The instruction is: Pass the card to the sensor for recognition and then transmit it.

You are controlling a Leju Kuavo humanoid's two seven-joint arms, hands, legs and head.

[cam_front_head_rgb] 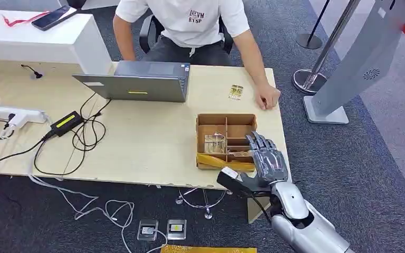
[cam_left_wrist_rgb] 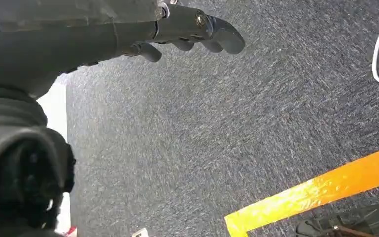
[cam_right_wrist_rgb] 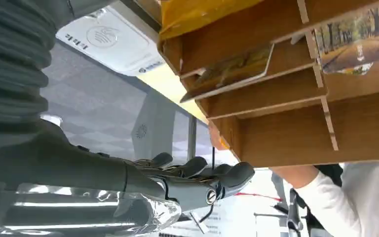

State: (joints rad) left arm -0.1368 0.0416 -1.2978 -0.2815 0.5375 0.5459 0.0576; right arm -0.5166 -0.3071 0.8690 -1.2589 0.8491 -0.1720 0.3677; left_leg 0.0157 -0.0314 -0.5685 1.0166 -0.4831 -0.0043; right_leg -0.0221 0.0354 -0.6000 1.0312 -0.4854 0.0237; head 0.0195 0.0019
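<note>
Grey carpet (cam_front_head_rgb: 348,158) surrounds a pale wooden counter (cam_front_head_rgb: 153,142), seen from the head view. Nearest the robot, the right hand (cam_front_head_rgb: 266,155) hovers at the near right corner of a wooden divided box (cam_front_head_rgb: 225,139), fingers (cam_right_wrist_rgb: 227,174) spread and grasping nothing. Inside the box, a thin card (cam_right_wrist_rgb: 229,71) lies tilted in a narrow slot beside a clear block (cam_front_head_rgb: 215,143). Judged by its look, the card is light, stiff and smooth, likely to slip; its exposed edge, projecting from the slot, seems the best place to pinch. Beyond the box sit a small gold card (cam_front_head_rgb: 235,92), a person's hand (cam_front_head_rgb: 268,97) and a grey laptop (cam_front_head_rgb: 137,80); right of the box stands a grey sensor kiosk (cam_front_head_rgb: 358,63), its top cut off. Whether the fingers touch the box cannot be told. Hanging over carpet, the left hand (cam_left_wrist_rgb: 187,32) has loosely curled, empty fingers.
</note>
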